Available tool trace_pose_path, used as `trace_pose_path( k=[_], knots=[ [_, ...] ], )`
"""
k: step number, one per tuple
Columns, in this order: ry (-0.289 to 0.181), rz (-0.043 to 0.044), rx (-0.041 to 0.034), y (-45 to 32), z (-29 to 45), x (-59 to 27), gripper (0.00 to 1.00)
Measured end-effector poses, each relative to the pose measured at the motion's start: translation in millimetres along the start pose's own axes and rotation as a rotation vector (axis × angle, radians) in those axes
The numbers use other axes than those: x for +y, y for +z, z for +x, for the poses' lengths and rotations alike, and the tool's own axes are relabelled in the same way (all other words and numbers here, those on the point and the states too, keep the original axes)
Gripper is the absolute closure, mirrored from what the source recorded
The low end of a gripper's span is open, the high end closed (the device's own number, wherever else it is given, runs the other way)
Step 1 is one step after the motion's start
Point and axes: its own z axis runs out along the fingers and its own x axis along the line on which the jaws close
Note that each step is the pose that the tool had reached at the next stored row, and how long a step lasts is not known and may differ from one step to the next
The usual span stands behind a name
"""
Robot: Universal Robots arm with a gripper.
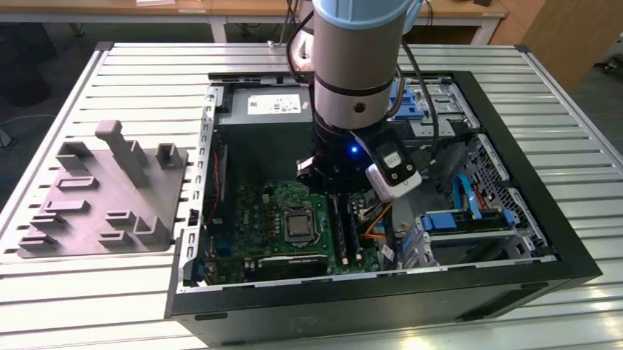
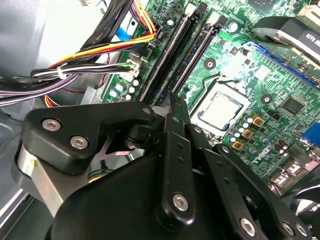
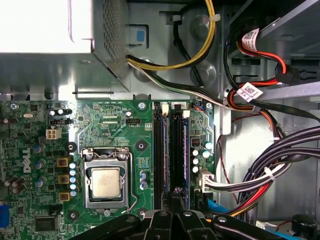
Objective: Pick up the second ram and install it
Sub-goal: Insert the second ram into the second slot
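Inside the open computer case (image 1: 506,189), the gripper (image 3: 176,192), fingers closed together, presses down on the second ram (image 3: 176,150), now standing in its slot just right of the processor socket (image 3: 106,182); whether it is fully latched cannot be told.

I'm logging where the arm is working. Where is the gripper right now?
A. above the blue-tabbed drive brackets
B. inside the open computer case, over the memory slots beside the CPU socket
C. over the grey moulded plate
B: the gripper sits at the memory slots beside the CPU socket.
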Motion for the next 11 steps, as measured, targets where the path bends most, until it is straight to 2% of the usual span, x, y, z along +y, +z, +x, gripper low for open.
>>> trace_pose_path(
  k=[5, 8, 11],
  knots=[
    [0.0, -0.0009, 0.0, -2.6, -0.5, 0.2, 0.9],
    [0.0, -0.0012, -0.0001, -11.0, -1.3, -0.1, 0.9],
    [0.0, -0.0011, 0.0, -24.0, -2.1, -0.6, 0.9]
  ],
)
